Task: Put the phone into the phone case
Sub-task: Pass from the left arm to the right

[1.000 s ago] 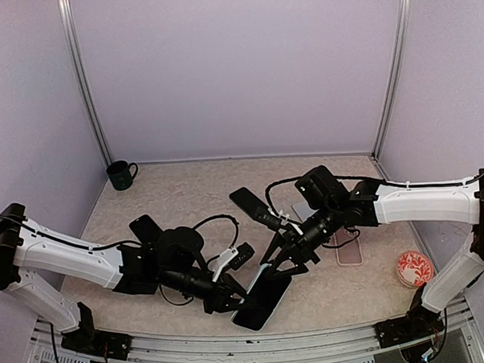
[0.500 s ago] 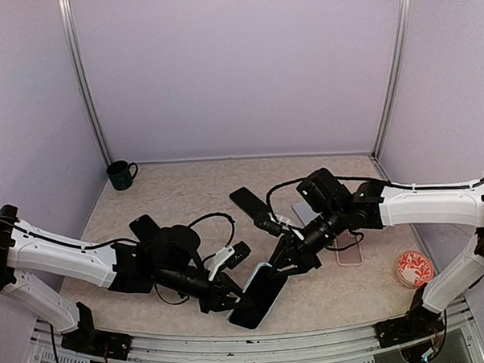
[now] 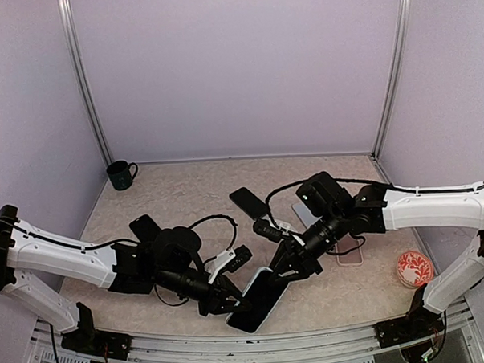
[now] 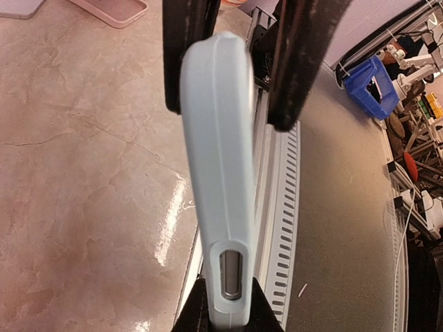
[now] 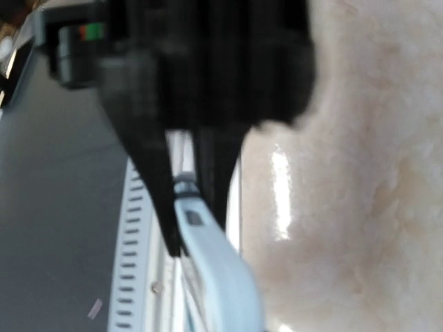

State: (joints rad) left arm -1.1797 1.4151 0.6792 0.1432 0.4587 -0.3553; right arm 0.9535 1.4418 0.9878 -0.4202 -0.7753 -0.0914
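A dark phone sits in a light-blue phone case, held tilted over the table's front edge. In the left wrist view the case shows edge-on, with a grey side button in its cut-out. My left gripper is shut on the case's near end. My right gripper is partly open around the far end; its dark fingers straddle the case. The right wrist view is blurred, and my left gripper pinches the pale case there.
A green mug stands at the back left. A black phone lies mid-table, and a black object lies near my left arm. A pink case and a red patterned dish lie right. The slotted front rail is just below.
My right gripper, now less open around the cased phone, has shifted a little toward the front. The phone now sits lower and closer to the front edge.
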